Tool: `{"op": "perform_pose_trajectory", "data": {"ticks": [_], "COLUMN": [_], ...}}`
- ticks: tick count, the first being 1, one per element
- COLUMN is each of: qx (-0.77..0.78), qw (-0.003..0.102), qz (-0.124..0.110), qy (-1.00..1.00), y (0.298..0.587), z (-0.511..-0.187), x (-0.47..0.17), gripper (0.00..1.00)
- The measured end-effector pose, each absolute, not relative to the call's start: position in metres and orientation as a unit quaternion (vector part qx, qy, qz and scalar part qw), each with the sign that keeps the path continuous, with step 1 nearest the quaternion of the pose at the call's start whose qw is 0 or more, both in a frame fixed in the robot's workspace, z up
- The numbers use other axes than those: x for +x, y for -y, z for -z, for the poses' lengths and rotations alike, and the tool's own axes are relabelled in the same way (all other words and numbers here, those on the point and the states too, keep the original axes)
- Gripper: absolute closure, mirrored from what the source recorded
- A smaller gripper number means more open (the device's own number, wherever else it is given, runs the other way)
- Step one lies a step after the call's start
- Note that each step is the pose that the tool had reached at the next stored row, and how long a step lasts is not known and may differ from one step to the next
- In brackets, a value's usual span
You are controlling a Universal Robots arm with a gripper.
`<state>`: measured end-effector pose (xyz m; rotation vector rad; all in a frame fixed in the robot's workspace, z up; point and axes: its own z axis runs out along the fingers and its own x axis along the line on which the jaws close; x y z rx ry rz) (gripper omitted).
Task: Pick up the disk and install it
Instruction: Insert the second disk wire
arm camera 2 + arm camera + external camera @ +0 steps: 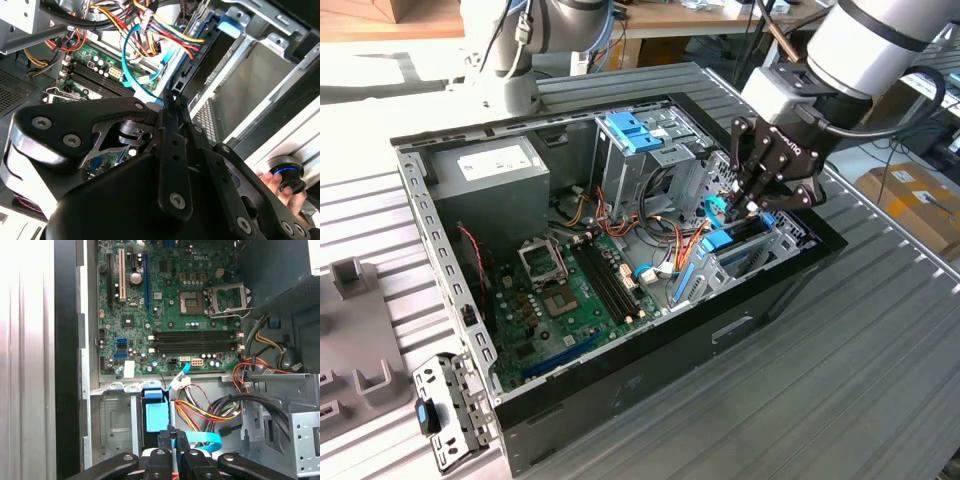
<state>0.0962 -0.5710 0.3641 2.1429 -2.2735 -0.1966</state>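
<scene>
Down inside the open computer case [620, 390], the end effector [752, 200] has its fingers drawn nearly together, pinched on the light-blue cable just above the disk [725, 243], which stands on edge in the drive bay at the case's front corner. In the first wrist view the fingertips [172, 435] meet at the light-blue cable, beside the disk's blue rail [156, 417], with the green motherboard [170, 305] beyond. In the second wrist view a person's fingers [280, 184] hold a blue-ringed knob [289, 172] outside the case.
</scene>
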Motion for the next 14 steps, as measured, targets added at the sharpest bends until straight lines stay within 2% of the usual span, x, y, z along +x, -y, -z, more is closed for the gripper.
{"op": "perform_pose_trajectory", "data": {"ticks": [14], "qx": [0.684], "qw": [0.007], "qz": [0.064], "qy": [0.726], "y": [0.574], "z": [-0.344], "x": [0.107], "gripper": [0.84]}}
